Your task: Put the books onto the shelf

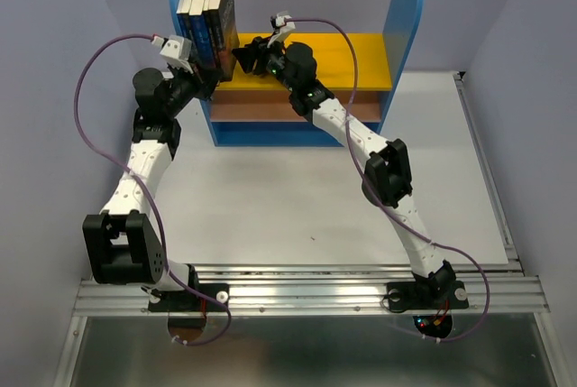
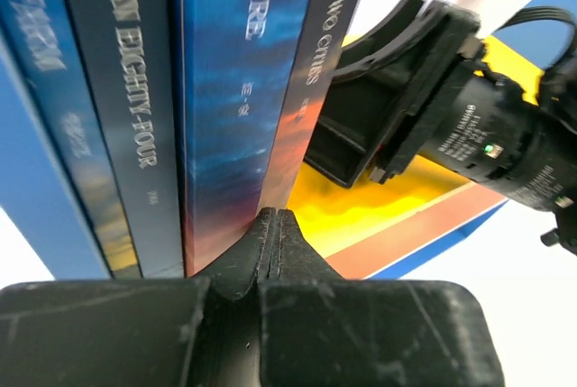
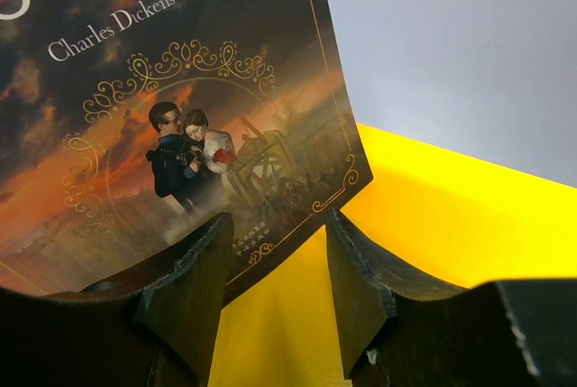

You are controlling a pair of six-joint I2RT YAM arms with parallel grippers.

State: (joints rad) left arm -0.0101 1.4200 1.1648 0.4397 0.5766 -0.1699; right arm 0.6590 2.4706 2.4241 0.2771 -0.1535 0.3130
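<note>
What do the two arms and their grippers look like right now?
Both the left arm and right arm have white links with black joint housings. A purple cable loops along each. The left gripper and right gripper have matte black, scuffed, wedge-shaped fingers.

The top external camera looked down from behind the black arm bases [image 1: 424, 295] at six o'clock, over the pale grey table [image 1: 270, 198] to the blue-sided, yellow-boarded shelf [image 1: 406, 35] at twelve. Both wrist cameras sat close: the left faced the spines of the upright dark paperback books [image 2: 225, 89], the right the orange illustrated cover of the end book [image 3: 180, 116]. All three shared that row.
</note>
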